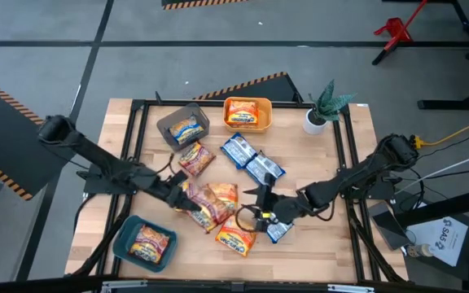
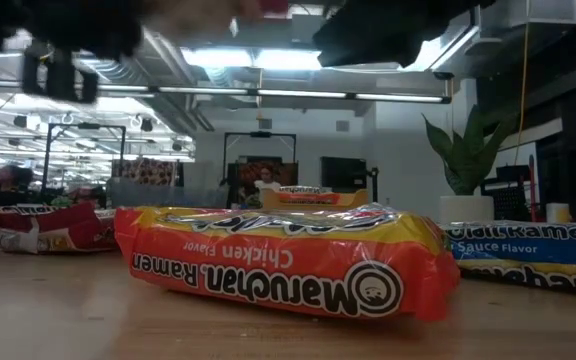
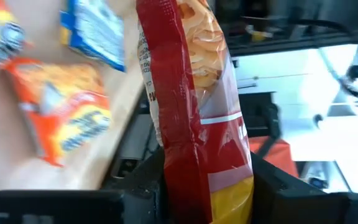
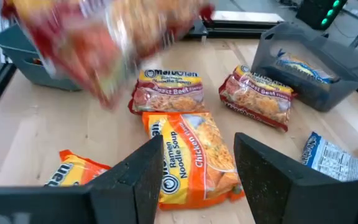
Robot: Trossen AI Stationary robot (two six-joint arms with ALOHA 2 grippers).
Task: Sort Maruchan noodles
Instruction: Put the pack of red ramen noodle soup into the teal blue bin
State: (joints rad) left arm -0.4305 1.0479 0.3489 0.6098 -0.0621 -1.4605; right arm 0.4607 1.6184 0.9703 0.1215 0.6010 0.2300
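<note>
While the left gripper clamps a red packet, the right gripper (jaws apart) hangs above an orange packet.

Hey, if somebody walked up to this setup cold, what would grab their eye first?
Probably the red noodle packet tilted with its broad face up, clamped in the left gripper above the pile of packets at mid-table. Next, the right gripper, open over an orange chicken packet at the front of the table. Then the three bins, grey, orange and teal, each holding a packet.
</note>
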